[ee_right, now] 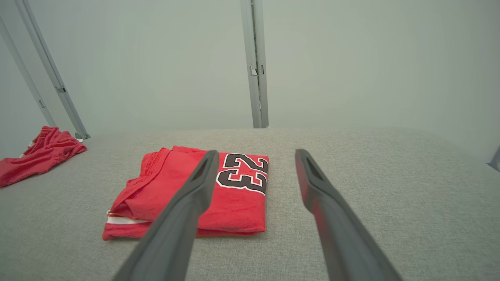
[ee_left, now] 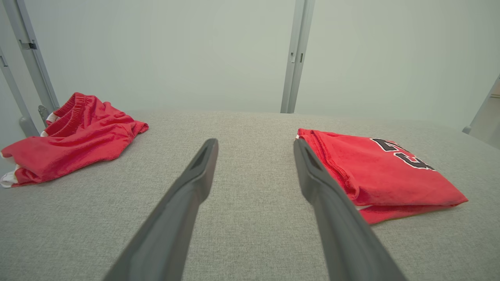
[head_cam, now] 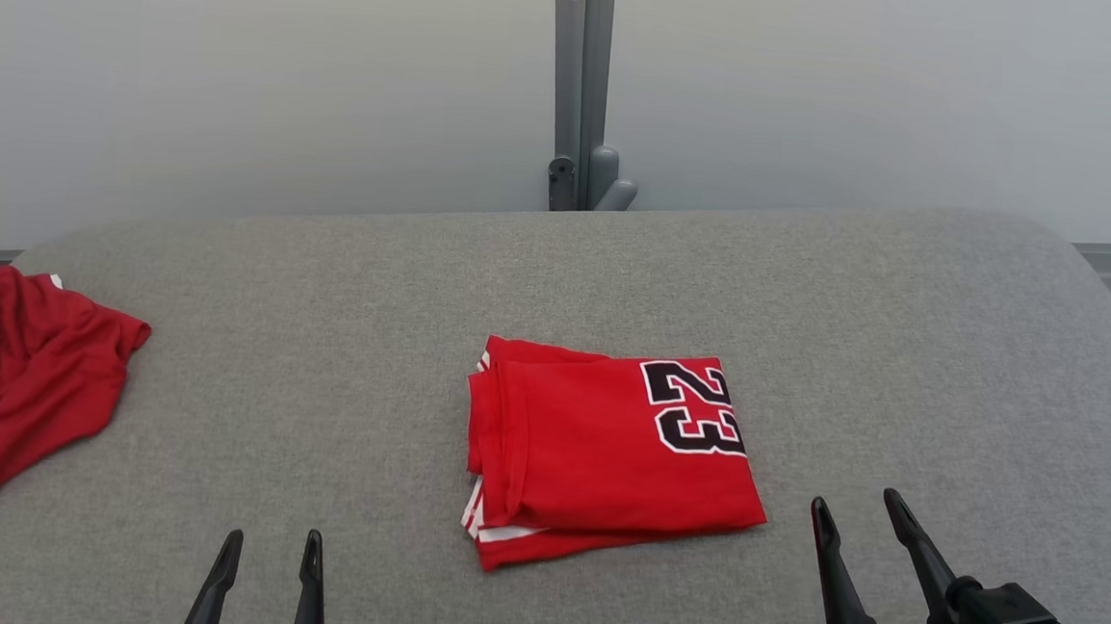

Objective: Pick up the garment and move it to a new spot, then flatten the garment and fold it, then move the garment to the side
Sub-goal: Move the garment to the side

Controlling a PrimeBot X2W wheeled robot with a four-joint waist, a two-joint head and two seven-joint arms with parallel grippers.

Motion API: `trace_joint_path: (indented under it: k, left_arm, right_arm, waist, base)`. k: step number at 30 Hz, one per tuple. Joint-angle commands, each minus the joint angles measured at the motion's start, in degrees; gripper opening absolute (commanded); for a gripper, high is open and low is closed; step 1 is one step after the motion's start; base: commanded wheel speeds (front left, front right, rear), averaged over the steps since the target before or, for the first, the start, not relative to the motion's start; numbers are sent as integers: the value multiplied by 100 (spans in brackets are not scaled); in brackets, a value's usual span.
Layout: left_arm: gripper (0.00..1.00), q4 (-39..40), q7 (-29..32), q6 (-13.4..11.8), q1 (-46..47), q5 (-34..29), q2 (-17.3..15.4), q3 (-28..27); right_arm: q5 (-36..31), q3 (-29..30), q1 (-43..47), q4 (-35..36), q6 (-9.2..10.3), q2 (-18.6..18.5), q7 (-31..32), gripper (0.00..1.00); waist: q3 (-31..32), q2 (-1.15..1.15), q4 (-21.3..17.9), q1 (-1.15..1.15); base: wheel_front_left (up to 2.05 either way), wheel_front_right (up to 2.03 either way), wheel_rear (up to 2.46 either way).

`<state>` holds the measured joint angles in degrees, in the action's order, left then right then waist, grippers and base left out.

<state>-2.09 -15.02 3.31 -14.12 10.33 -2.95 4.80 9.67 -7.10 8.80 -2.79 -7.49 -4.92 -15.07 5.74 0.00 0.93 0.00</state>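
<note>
A red garment (head_cam: pixel 605 455) with a black "23" lies folded into a neat rectangle near the middle of the grey table (head_cam: pixel 557 283); white trim shows at its left edge. It also appears in the left wrist view (ee_left: pixel 375 171) and the right wrist view (ee_right: pixel 234 195). My left gripper (head_cam: pixel 271 545) stands open near the front edge, left of the garment and apart from it. My right gripper (head_cam: pixel 857 509) is open just right of the garment's near corner, holding nothing. Both pairs of fingers hover over bare cloth surface (ee_left: pixel 254 148) (ee_right: pixel 256 156).
A second red garment (head_cam: pixel 16 380) lies crumpled at the table's far left edge, also seen as a red heap (ee_left: pixel 74 136) (ee_right: pixel 37 156). A grey post (head_cam: pixel 579 82) rises behind the table against a pale wall.
</note>
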Motion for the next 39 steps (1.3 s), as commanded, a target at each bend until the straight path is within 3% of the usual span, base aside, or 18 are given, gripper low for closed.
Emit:
trace_joint_path:
  k: [1,31,39]
  left_arm:
    - [100,17,-12,-33,-95,-50,6,0]
    - [100,5,-12,-86,3,-30,6,119]
    - [100,38,-12,-23,166,236,6,114]
  right_arm:
    - [-40,4,52,-12,1,-25,-18,100]
    - [7,-21,36,-168,1,34,-20,100]
    - [278,-15,-484,-822,1,74,-19,100]
  waist:
    - [3,0,15,0]
    - [25,0,71,0]
    - [-192,0,68,0]
  base:
    - [0,0,0]
    - [0,0,0]
    - [0,0,0]
